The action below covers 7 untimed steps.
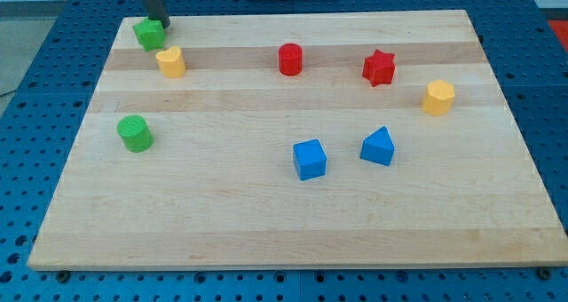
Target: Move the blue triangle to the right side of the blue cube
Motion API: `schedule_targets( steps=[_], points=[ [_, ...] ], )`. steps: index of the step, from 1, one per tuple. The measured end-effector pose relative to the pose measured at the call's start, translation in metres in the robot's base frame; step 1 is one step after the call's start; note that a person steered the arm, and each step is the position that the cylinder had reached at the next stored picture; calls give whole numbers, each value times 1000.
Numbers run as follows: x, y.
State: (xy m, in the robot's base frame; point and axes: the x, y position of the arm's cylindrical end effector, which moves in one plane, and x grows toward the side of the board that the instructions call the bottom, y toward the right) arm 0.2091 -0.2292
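Note:
The blue triangle (378,147) lies on the wooden board at the view's lower middle right. The blue cube (309,158) sits just to its left, a small gap between them. My tip (163,23) is at the view's top left corner of the board, touching the upper right of a green block (149,34), far from both blue blocks.
A yellow block (170,61) sits below the green one. A green cylinder (135,133) is at the left. A red cylinder (290,59), a red star (378,67) and a yellow hexagon (437,98) lie along the upper part. The board's edge (293,265) borders a blue surface.

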Motion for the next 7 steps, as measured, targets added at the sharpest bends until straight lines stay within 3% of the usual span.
schedule_targets(
  steps=[2, 3, 4, 5, 6, 7],
  points=[
    [0, 109],
    [1, 190],
    [15, 310],
    [45, 418],
    [113, 493],
    [201, 525]
  ],
)
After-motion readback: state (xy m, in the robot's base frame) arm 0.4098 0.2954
